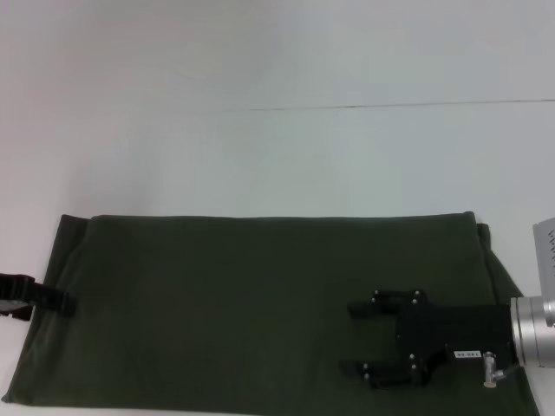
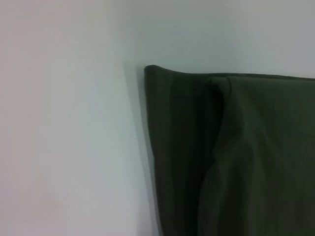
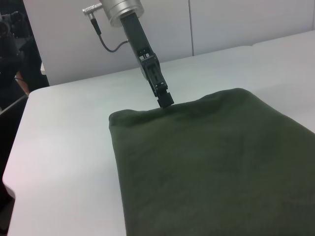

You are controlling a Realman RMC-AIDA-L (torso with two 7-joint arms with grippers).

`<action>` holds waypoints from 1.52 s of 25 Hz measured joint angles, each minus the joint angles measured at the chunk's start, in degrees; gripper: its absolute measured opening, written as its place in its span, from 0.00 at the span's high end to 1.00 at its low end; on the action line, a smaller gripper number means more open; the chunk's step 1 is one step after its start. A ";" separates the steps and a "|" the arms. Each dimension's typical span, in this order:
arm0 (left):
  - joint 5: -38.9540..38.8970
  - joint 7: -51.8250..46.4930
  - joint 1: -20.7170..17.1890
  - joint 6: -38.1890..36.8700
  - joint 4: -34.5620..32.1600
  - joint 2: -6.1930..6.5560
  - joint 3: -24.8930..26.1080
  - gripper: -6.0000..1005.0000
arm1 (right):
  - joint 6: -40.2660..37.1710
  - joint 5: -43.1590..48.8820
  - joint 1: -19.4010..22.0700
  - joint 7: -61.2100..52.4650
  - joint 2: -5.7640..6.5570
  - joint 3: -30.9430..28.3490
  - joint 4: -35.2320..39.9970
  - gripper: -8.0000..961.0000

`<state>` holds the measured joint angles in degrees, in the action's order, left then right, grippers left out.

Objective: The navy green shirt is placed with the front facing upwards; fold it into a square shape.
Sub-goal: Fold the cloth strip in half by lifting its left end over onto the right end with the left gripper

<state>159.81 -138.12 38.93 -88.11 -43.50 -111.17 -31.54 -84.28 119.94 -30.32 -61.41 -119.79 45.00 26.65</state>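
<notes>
The navy green shirt (image 1: 260, 303) lies flat on the white table as a wide folded rectangle, with only plain cloth showing. My left gripper (image 1: 68, 305) is at the middle of its left edge, fingers open on the cloth there. The right wrist view shows the same left gripper (image 3: 166, 101) with its tip on the edge of the shirt (image 3: 211, 157). My right gripper (image 1: 354, 340) hovers open over the shirt's right part, fingers pointing left and holding nothing. In the left wrist view a corner of the shirt (image 2: 256, 162) shows a soft fold ridge.
The white table (image 1: 260, 156) stretches bare behind the shirt, with a thin seam line (image 1: 390, 106) across its far part. The shirt's near edge lies well back from the table's front edge. Dark equipment (image 3: 12, 34) stands beyond the table's end.
</notes>
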 joint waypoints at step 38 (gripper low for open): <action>-0.63 -0.04 1.11 -0.83 2.11 0.00 0.36 0.19 | -0.11 0.21 -0.09 -0.03 0.00 0.08 -0.11 0.11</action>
<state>159.18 -138.16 40.04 -88.94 -41.39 -111.18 -31.18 -84.39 120.15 -30.41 -61.44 -119.79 45.08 26.54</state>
